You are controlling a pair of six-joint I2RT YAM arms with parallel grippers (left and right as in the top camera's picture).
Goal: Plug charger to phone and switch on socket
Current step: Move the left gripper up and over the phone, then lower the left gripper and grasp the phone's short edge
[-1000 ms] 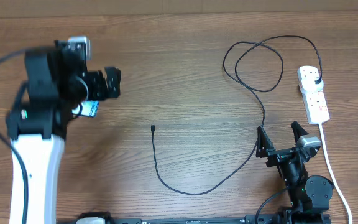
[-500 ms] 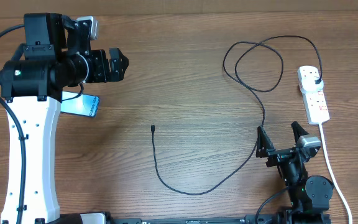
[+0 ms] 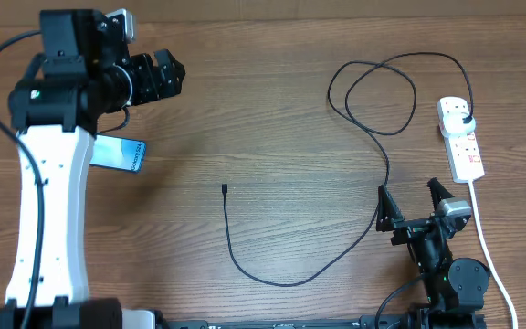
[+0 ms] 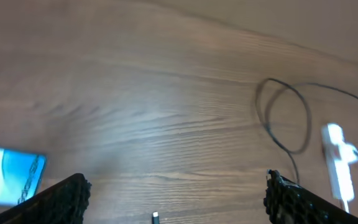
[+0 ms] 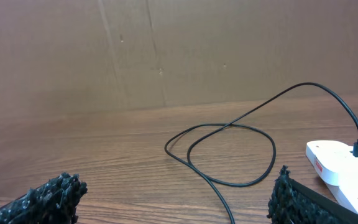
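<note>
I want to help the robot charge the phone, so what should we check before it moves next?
1. The left fingers open and empty: ok.
2. The right fingers open and empty: ok.
3. The phone lying flat, screen up: ok, though the left arm covers one end.
4. The charger tip in the phone: not ok; it lies apart on the table.
5. The charger plug in the socket: ok.
6. The socket switched on: cannot tell.
</note>
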